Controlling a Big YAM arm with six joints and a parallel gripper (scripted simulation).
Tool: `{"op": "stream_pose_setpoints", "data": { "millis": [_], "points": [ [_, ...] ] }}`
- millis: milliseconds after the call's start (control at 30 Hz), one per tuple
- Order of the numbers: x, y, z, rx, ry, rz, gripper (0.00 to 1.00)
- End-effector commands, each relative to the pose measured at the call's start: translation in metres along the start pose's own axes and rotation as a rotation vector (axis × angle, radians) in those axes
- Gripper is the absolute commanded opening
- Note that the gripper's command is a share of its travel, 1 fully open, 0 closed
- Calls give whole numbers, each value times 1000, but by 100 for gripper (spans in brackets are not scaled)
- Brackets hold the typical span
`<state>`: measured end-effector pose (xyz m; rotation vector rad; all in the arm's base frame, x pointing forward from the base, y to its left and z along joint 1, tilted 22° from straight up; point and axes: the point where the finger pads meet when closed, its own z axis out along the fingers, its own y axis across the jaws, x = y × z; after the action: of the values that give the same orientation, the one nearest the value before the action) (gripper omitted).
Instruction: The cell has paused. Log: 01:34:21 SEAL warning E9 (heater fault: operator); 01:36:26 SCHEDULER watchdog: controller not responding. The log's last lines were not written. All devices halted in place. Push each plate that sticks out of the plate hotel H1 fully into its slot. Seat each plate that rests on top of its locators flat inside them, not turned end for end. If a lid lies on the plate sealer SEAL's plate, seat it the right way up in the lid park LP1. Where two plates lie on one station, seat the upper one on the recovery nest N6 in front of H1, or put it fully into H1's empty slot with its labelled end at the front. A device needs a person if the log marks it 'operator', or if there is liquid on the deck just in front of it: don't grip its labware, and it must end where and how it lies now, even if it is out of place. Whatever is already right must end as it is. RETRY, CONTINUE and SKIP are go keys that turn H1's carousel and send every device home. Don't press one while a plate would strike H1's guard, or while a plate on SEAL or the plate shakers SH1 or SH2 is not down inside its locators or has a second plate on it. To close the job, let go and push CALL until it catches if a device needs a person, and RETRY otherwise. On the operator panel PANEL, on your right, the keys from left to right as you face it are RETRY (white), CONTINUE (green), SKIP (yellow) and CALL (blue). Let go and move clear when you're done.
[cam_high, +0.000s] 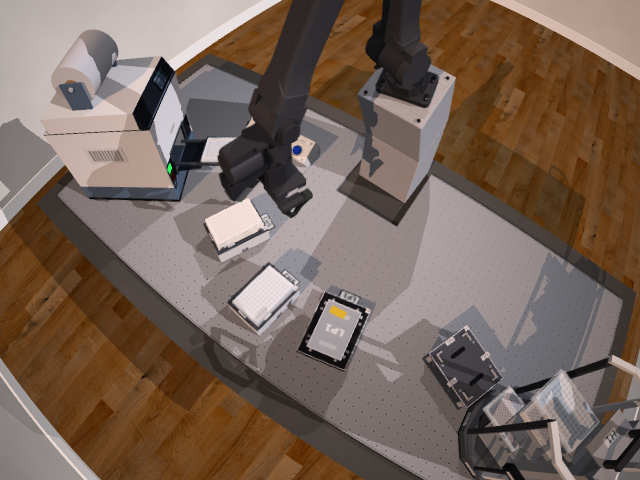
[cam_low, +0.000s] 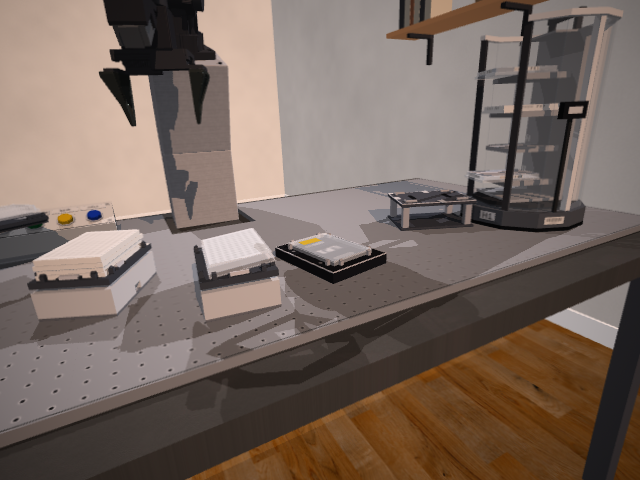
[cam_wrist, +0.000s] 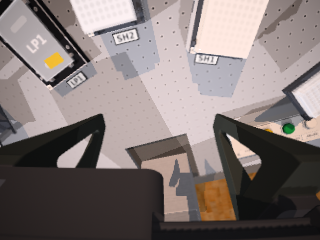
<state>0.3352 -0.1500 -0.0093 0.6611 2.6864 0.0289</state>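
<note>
From my wrist view I read "LP1" in white on the grey lid (cam_wrist: 39, 46) lying in the lid park, and "LP1" again on the small tag (cam_wrist: 76, 80) at that park's edge. A tag (cam_wrist: 125, 37) below the left plate reads "SH2". A tag (cam_wrist: 206, 59) below the right plate reads "SH1".

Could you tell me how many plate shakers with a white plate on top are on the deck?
2. SH1 stands nearest the sealer, below the open claw. SH2 stands between SH1 and the lid park LP1. None seems hidden.
</note>
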Motion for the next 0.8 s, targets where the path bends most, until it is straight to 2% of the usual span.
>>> {"op": "stream_pose_setpoints", "data": {
  "millis": [0, 200, 267, 333, 767],
  "points": [
    [-15, -11, -1, 3, -6, 11, 100],
    [-20, -32, -1, 2, -6, 233, 100],
    [-20, -32, -1, 2, -6, 233, 100],
    [-22, -38, -1, 2, -7, 300, 100],
    [-33, -82, -1, 3, -8, 289, 100]
  ]
}}
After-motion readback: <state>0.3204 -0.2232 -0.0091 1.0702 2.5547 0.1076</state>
